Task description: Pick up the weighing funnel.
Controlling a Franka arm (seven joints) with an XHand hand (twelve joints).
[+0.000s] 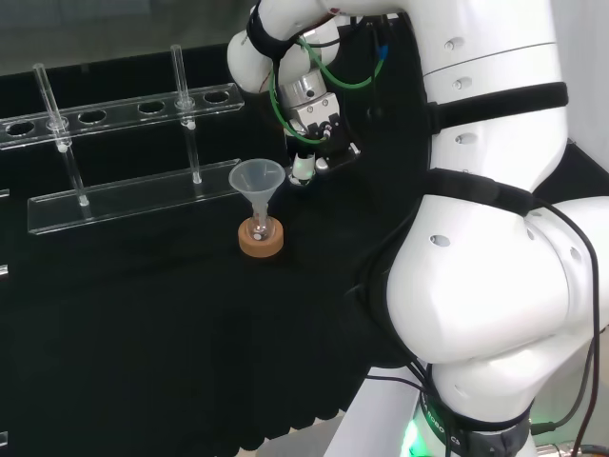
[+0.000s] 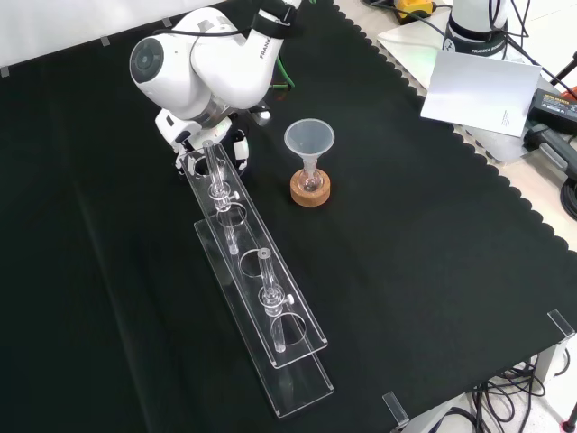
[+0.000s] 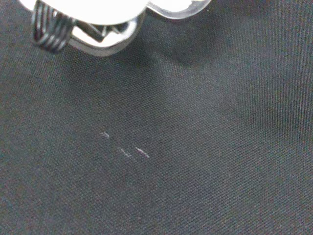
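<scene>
My hand (image 1: pixel 303 168) hangs low over the black cloth, just right of the big funnel in the head view. From the front, the hand (image 2: pixel 237 149) peeks out beneath the arm's white link (image 2: pixel 203 68), close to the far end of the clear rack. A blurred white part of the hand (image 3: pixel 98 14) shows in the wrist view, over bare cloth with a few faint bright glints (image 3: pixel 124 151); I cannot tell what they belong to. The hand is partly open.
The big funnel (image 1: pixel 257 178) (image 2: pixel 309 138) stands mouth up in a small flask on a cork ring (image 1: pixel 261 244) (image 2: pixel 310 191). A long clear tube rack (image 1: pixel 124 195) (image 2: pixel 261 298) with upright glass tubes lies beside it. Papers and cables lie beyond the cloth's edge (image 2: pixel 478 90).
</scene>
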